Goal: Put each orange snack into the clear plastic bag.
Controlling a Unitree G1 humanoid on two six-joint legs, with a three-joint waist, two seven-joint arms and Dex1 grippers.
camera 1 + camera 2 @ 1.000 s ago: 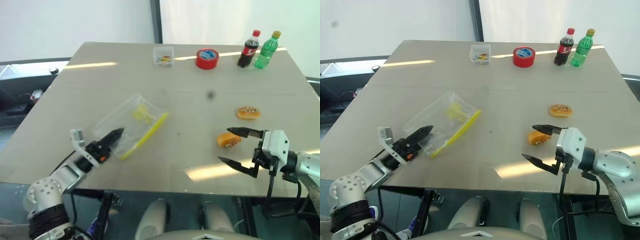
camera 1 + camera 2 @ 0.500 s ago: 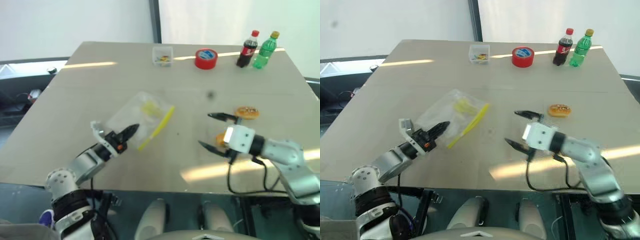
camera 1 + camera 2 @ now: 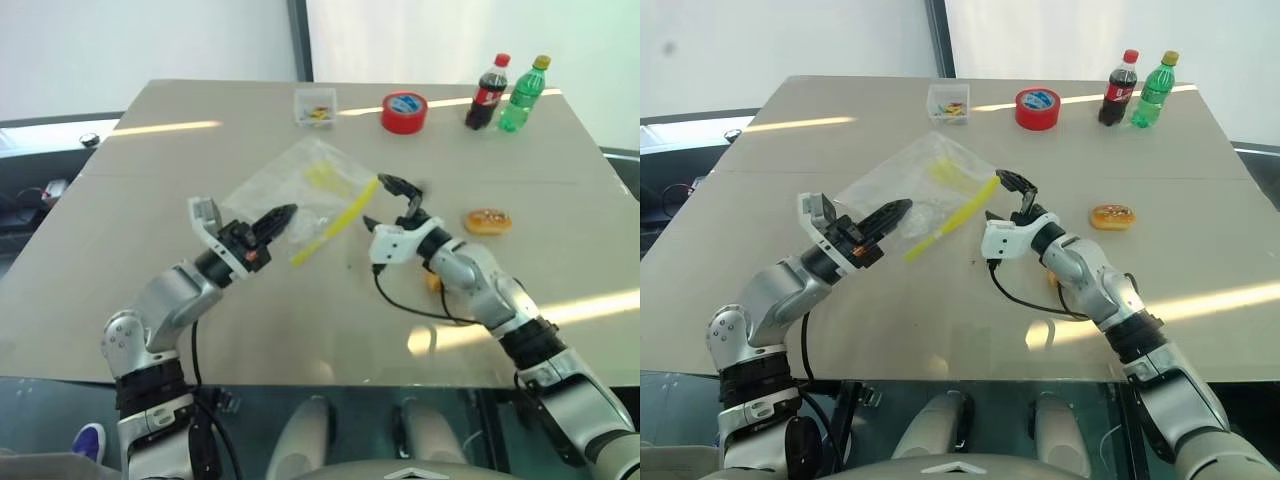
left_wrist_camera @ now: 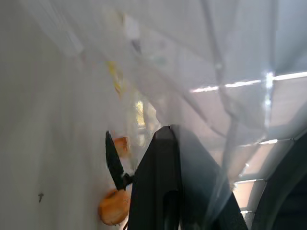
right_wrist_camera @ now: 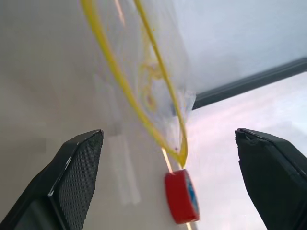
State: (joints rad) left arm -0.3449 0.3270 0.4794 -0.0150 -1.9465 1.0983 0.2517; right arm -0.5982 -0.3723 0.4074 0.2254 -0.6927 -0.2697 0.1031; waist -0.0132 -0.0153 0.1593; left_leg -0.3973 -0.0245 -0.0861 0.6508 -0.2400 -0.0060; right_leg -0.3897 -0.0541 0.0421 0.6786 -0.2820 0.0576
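Note:
My left gripper is shut on a corner of the clear plastic bag and holds it up off the table. The bag's yellow seal strip hangs toward my right gripper, which stands open right beside the strip's far end with nothing between its fingers. In the right wrist view the seal gapes as a loop. One orange snack lies on the table to the right. The other orange snack is partly hidden behind my right forearm. Both snacks show through the bag in the left wrist view.
Along the table's far edge stand a small clear box, a red tape roll, a cola bottle and a green bottle. The tan table is bare left of the bag and along its near side.
My left gripper closed on the bag's corner and lifted it up and to the right. My right gripper swung left and forward from beside the near snack to the bag's seal, rolling as it went.

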